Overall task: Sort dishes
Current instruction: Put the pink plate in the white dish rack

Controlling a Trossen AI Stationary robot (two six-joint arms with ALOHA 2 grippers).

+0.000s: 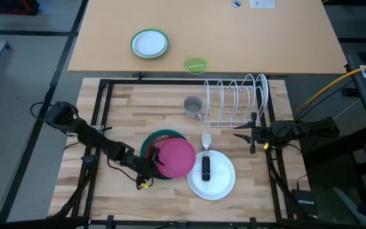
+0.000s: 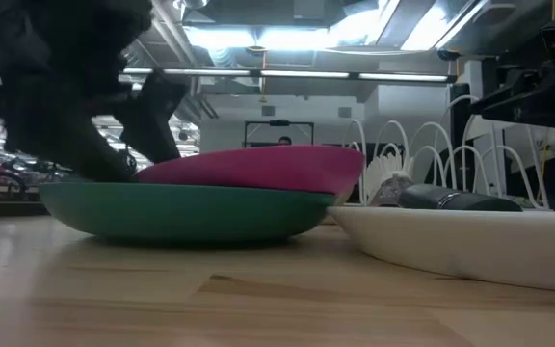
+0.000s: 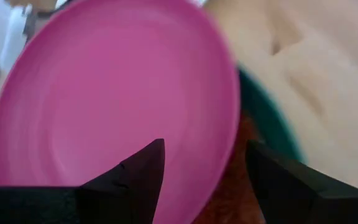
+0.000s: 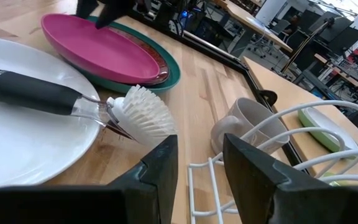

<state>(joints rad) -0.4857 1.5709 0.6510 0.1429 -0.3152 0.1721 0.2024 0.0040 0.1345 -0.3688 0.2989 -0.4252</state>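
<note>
Fingers (image 3: 135, 180) wide astride pink plate (image 3: 110, 106) rim

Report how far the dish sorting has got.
Done: nothing racked; the wire rack holds no plates. In hand: the left gripper, open, sits at the edge of the pink plate, stacked on the dark red plate and teal plate. Left: all those, plus the white plate under the brush.

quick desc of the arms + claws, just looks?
Both arms are dark, jointed segments. Left claw: two black wedge-shaped fingers, a yellow fitting beside it. Right claw: matching black fingers, a yellow cable trailing behind the arm.
</note>
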